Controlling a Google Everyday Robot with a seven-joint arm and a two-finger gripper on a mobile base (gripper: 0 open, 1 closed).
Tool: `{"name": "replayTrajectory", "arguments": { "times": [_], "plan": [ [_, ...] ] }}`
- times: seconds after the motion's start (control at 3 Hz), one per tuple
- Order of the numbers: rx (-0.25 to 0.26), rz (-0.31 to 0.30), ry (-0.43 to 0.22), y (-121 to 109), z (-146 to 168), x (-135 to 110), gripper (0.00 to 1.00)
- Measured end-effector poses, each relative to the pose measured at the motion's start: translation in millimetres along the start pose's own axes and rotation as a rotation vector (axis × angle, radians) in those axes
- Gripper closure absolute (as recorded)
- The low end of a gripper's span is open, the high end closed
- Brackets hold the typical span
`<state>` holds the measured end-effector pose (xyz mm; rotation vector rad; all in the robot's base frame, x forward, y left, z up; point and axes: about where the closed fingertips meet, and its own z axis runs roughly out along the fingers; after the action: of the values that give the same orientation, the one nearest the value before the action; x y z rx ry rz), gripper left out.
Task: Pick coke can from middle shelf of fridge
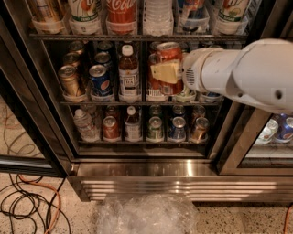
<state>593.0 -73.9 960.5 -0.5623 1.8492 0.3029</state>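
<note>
The fridge (146, 170) stands open in front of me. Its middle shelf (105, 103) holds a gold can (70, 80), a blue Pepsi can (99, 80), a white-capped tea bottle (128, 76) and more cans behind. My gripper (170, 68) is at the right of this shelf, shut on the red coke can (168, 54). One yellowish finger pad (164, 72) lies across the can's front; the other finger is hidden. The can is raised and tilted, in front of another red can (153, 81) in the same lane. My white arm (238, 73) comes in from the right.
The top rack holds big bottles, among them a red-labelled Coca-Cola bottle (122, 13). The lower rack holds a clear water bottle (84, 124) and small cans. A second glass door (270, 137) is at the right. Crumpled clear plastic (145, 214) and cables (28, 206) lie on the floor.
</note>
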Motion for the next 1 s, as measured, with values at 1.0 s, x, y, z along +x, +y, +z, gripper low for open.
{"name": "replayTrajectory", "arguments": {
  "times": [1.0],
  "plan": [
    [0.055,0.098,-0.061,-20.5,-114.8,23.6,1.00]
  ]
}}
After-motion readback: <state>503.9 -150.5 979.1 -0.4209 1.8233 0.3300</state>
